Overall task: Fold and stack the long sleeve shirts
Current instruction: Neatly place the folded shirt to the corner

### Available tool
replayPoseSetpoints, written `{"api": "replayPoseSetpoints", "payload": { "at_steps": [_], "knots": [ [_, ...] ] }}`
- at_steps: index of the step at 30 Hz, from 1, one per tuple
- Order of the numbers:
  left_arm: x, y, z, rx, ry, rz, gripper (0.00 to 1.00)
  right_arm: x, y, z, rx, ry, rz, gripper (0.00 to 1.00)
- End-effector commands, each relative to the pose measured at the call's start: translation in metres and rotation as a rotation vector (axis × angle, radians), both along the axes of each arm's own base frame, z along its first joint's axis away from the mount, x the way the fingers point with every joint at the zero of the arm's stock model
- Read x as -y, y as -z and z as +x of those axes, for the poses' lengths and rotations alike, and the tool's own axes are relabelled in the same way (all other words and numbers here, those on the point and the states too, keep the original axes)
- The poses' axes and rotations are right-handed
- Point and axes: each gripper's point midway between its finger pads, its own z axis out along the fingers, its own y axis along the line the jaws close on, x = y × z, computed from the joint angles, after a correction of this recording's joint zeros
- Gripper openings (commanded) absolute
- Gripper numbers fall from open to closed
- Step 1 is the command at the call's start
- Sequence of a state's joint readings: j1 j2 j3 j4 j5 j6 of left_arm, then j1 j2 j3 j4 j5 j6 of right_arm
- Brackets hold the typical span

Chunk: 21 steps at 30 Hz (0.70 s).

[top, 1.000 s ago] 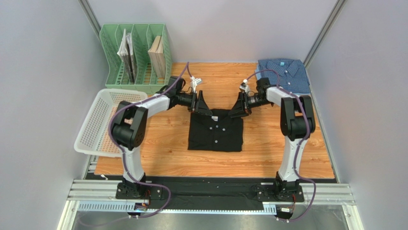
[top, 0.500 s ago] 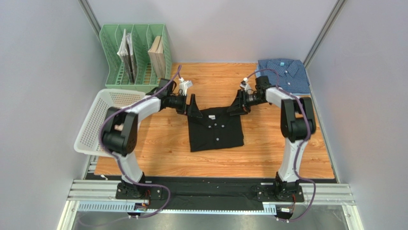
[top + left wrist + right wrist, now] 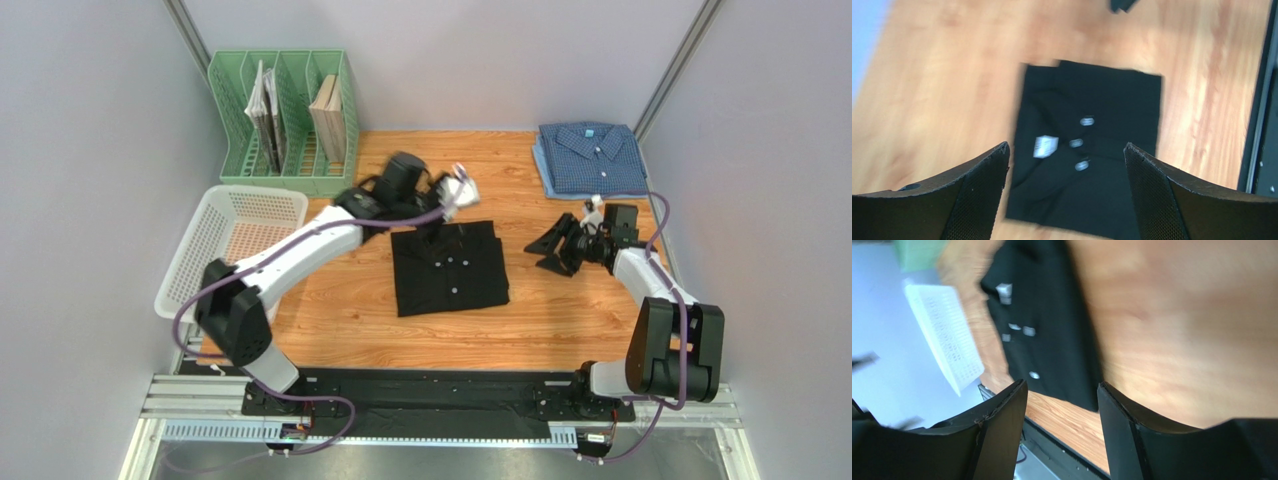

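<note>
Black shirt (image 3: 450,270) lies flat, folded, nearly square, collar to far side. Blue shirt (image 3: 590,160) folded, collar far too. L gripper (image 3: 1066,150) wide open, empty. R gripper (image 3: 1062,385) open, empty.

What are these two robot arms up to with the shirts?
They are folding and stacking three shirts. The black shirt lies folded in the middle of the wooden table; the blue checked shirt sits folded in the far right corner. Neither arm holds anything: the left gripper hovers open above the black shirt, the right gripper is open beside it. Stacking is not yet done.
</note>
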<state>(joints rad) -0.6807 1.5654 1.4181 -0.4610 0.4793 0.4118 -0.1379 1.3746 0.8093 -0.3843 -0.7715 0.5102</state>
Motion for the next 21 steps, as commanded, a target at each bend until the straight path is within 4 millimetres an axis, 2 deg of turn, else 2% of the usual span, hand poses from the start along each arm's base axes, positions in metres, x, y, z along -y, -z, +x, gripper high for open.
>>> {"api": "replayPoseSetpoints", "payload": {
  "at_steps": [1, 2, 4, 5, 7, 8, 10, 11, 14, 15, 16, 18, 19, 21],
  "knots": [
    [0.061, 0.076, -0.056, 0.111, 0.237, 0.222, 0.80, 0.018, 0.024, -0.010, -0.092, 0.205, -0.029, 0.61],
    [0.068, 0.100, -0.054, 0.102, 0.240, 0.278, 0.76, 0.018, 0.026, -0.011, -0.101, 0.211, -0.025, 0.61],
    [0.090, 0.110, -0.063, 0.117, 0.274, 0.301, 0.65, 0.019, 0.028, -0.012, -0.116, 0.219, -0.018, 0.62],
    [0.094, 0.130, -0.060, 0.114, 0.269, 0.351, 0.62, 0.019, 0.032, -0.013, -0.138, 0.222, -0.017, 0.62],
    [0.112, 0.135, -0.067, 0.144, 0.304, 0.364, 0.59, 0.021, 0.037, -0.013, -0.165, 0.239, -0.009, 0.62],
    [0.113, 0.153, -0.069, 0.138, 0.310, 0.413, 0.58, 0.022, 0.042, -0.013, -0.183, 0.241, -0.011, 0.62],
    [0.120, 0.162, -0.076, 0.147, 0.336, 0.432, 0.57, 0.023, 0.048, -0.013, -0.213, 0.254, -0.012, 0.62],
    [0.119, 0.174, -0.077, 0.142, 0.343, 0.462, 0.58, 0.023, 0.052, -0.012, -0.231, 0.254, -0.008, 0.62],
    [0.117, 0.194, -0.078, 0.125, 0.331, 0.492, 0.59, 0.022, 0.054, -0.008, -0.248, 0.241, 0.002, 0.62],
    [0.116, 0.197, -0.076, 0.126, 0.319, 0.495, 0.56, 0.021, 0.058, -0.009, -0.266, 0.235, 0.007, 0.62],
    [0.119, 0.197, -0.072, 0.144, 0.301, 0.474, 0.48, 0.021, 0.060, -0.008, -0.274, 0.236, 0.010, 0.63],
    [0.114, 0.198, -0.068, 0.136, 0.275, 0.463, 0.36, 0.016, 0.065, -0.010, -0.289, 0.218, 0.036, 0.62],
    [0.116, 0.194, -0.069, 0.127, 0.279, 0.436, 0.26, 0.013, 0.067, -0.011, -0.295, 0.209, 0.046, 0.62],
    [0.114, 0.183, -0.065, 0.102, 0.271, 0.396, 0.16, 0.003, 0.067, -0.009, -0.276, 0.168, 0.070, 0.68]
  ]
}}
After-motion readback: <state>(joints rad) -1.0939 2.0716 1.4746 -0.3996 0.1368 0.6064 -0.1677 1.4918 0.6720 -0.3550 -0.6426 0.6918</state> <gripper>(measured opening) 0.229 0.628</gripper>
